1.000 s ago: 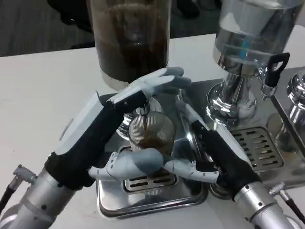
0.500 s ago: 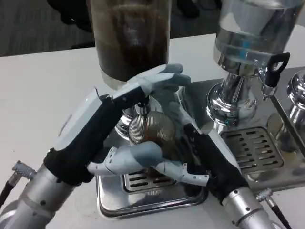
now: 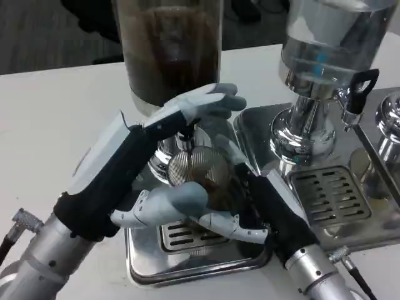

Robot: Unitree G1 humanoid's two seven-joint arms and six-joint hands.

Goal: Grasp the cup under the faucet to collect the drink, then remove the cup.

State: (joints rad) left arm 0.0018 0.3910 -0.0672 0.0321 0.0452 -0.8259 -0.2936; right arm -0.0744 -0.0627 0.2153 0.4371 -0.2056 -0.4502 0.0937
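- Two hands at the dispenser, head view — my right hand [image 3: 250,200] wraps the ribbed cup [image 3: 199,174] under the faucet [image 3: 185,139]; my left hand [image 3: 169,150] presses the lever above.
- Thin, ribbed, part-filled — likely light and crushable; I'd hold mid-wall, gently.

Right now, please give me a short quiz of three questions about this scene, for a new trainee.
1. True or false: the cup stands on the drip tray under the dark drink dispenser.
2. Which hand reaches over the cup, at the faucet? A) left hand B) right hand
3. Fill in: the second dispenser, on the right, has a ___ tap handle.

Key: 1 true; 2 A; 3 black.
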